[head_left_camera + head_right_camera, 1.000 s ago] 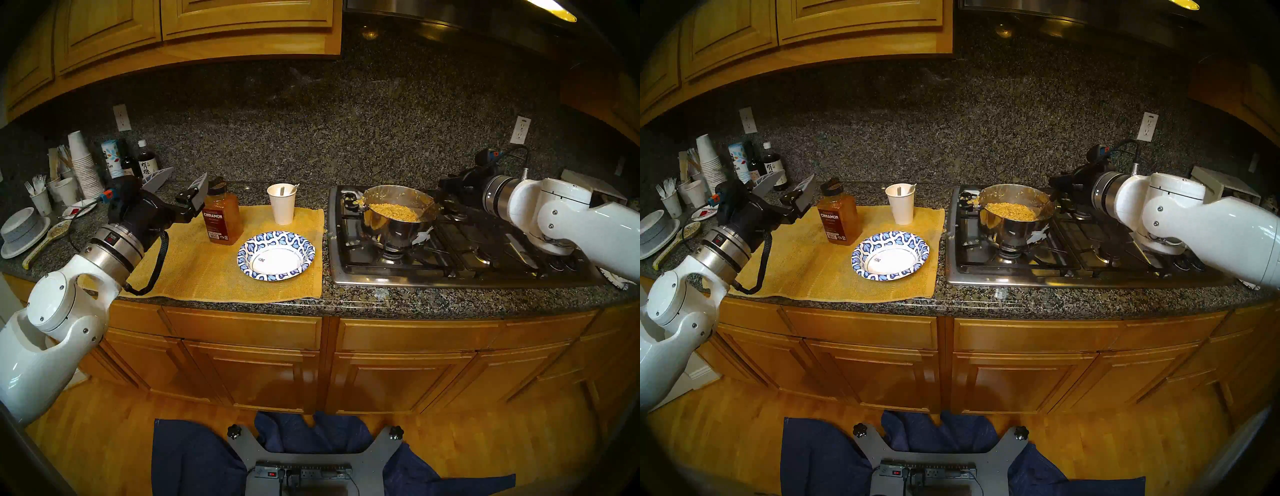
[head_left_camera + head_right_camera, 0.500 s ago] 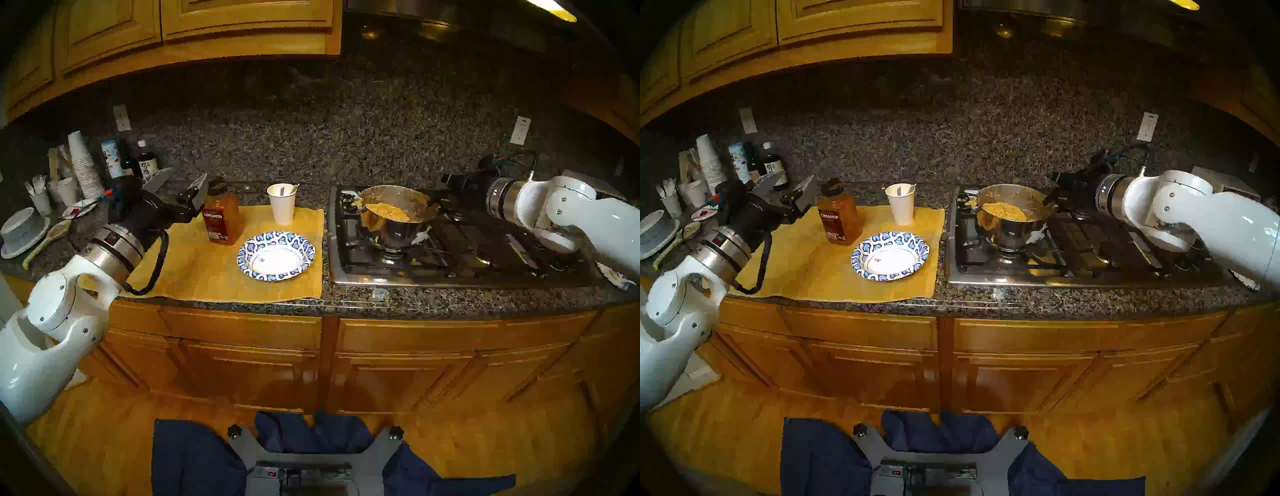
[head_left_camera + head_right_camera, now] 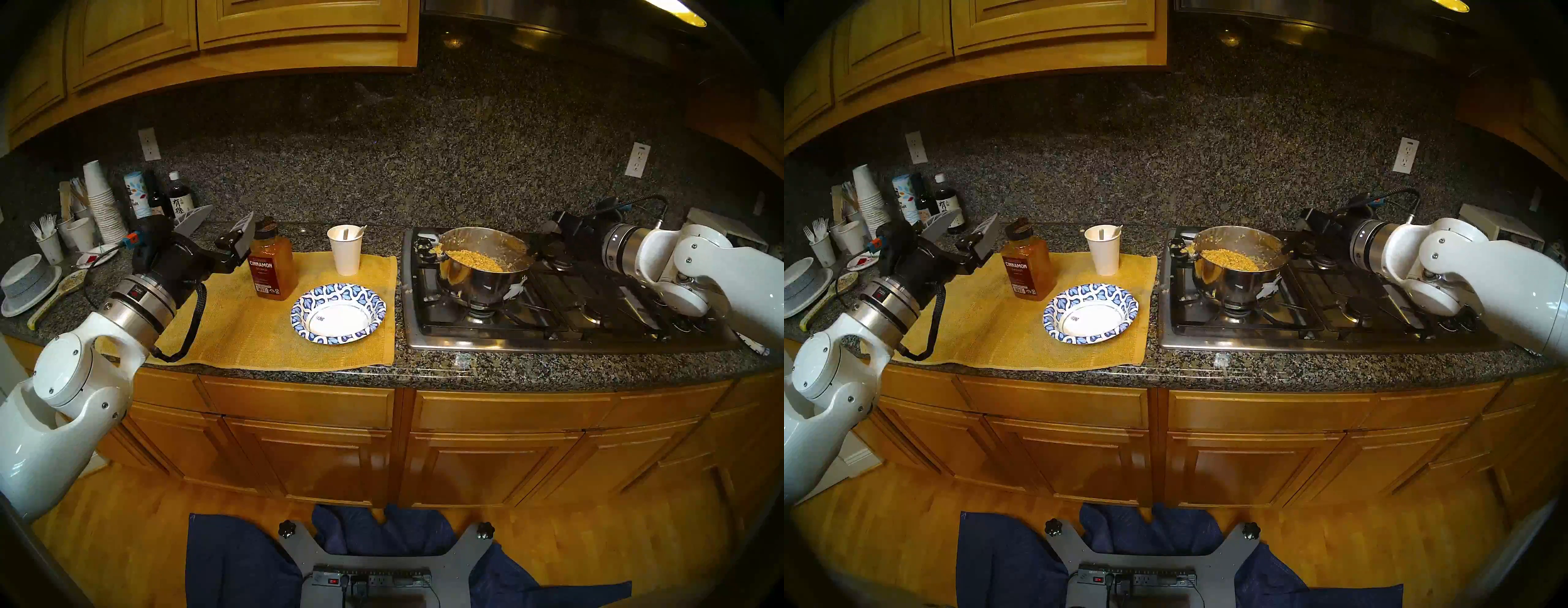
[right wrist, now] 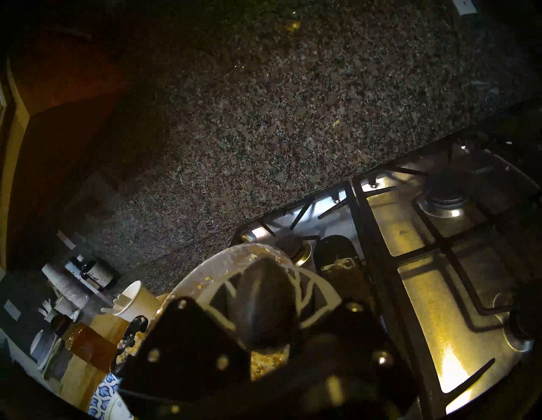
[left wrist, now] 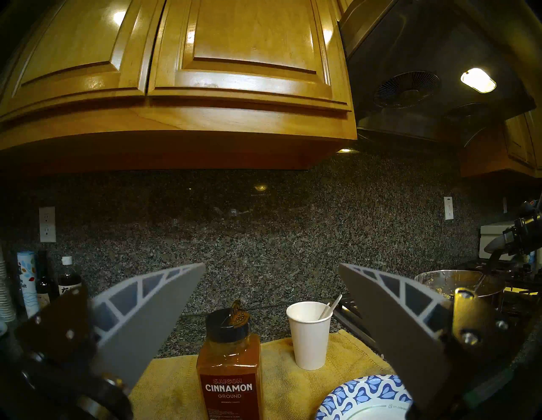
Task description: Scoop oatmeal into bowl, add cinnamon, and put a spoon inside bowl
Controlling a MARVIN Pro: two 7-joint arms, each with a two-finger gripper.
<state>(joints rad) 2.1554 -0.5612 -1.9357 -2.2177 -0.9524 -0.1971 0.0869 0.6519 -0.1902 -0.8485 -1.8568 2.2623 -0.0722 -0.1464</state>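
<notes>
The oatmeal (image 3: 475, 260) lies in a steel pot (image 3: 479, 284) that stands tilted on the stove's left burner. My right gripper (image 3: 545, 250) is at the pot's right rim, shut on a dark handle that runs into the pot; in the right wrist view the fingers (image 4: 308, 289) clamp it. The blue-and-white bowl (image 3: 314, 297) sits empty on the yellow cloth. The cinnamon bottle (image 3: 271, 267) stands behind-left of it. The white spoon (image 3: 360, 231) stands in a paper cup (image 3: 345, 254). My left gripper (image 3: 220, 227) is open, just left of the bottle's cap, which shows between the fingers (image 5: 228, 369).
Stacked paper cups (image 3: 102, 204), a cup of forks (image 3: 49, 244), dark sauce bottles (image 3: 178, 199), stacked grey bowls (image 3: 29, 280) and a yellowish spoon (image 3: 59, 293) crowd the far left. The gas stove (image 3: 572, 305) fills the right. Upper cabinets (image 5: 234, 73) and a hood hang overhead.
My right wrist has turned nearly in place, and the pot has tipped a little towards the left. The left arm, bottle, cup and bowl have not moved.
</notes>
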